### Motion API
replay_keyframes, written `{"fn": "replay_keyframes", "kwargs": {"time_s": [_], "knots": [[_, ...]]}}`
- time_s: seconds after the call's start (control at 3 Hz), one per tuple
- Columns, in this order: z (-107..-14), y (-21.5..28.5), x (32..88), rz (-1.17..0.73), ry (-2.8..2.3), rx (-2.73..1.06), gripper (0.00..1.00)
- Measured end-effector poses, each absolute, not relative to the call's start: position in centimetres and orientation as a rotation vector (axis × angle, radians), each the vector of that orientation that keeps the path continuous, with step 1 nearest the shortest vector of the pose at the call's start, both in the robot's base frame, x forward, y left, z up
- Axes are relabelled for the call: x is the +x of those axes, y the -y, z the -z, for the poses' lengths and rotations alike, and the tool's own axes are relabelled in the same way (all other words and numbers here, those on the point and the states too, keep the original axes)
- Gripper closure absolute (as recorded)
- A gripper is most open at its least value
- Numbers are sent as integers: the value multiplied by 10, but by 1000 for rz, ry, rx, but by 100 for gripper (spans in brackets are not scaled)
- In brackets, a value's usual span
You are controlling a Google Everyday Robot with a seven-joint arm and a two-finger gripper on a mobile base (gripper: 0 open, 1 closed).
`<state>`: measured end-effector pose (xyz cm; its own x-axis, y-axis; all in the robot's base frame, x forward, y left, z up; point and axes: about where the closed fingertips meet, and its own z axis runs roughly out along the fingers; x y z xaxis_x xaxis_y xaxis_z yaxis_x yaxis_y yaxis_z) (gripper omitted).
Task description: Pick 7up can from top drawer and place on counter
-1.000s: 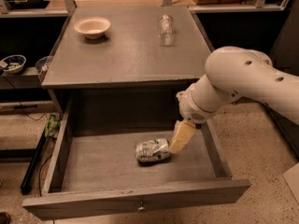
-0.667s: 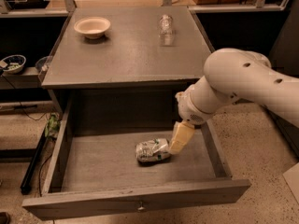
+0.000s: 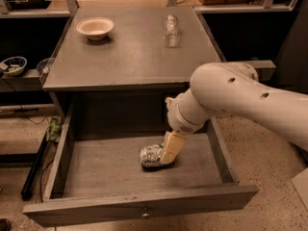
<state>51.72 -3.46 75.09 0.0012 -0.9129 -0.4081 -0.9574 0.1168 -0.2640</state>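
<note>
The 7up can (image 3: 151,156) lies on its side, dented, on the floor of the open top drawer (image 3: 96,207), near its middle. My gripper (image 3: 168,157) hangs from the white arm (image 3: 240,97) that reaches in from the right. It is down inside the drawer, against the right end of the can and covering part of it. The grey counter (image 3: 130,57) lies above and behind the drawer.
A tan bowl (image 3: 95,27) sits at the counter's back left and a clear plastic bottle (image 3: 171,25) lies at its back right. The drawer's side walls stand left and right of the can. A small knob (image 3: 145,214) is on the drawer front. Shelves with clutter are at the left.
My gripper has moved a little left and down, from just right of the can to over its right end. The can has not moved.
</note>
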Motion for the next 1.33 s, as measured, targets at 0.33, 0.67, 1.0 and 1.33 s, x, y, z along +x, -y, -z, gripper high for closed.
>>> {"fn": "replay_keyframes", "kwargs": {"time_s": [0.33, 0.67, 1.0, 1.33], "knots": [[-750, 34, 517, -125, -1922, -1811, 0], [-731, 26, 519, -159, -1931, -1805, 0], [-698, 6, 524, -246, -1931, -1817, 0], [-697, 6, 524, -246, -1931, -1817, 0]]}}
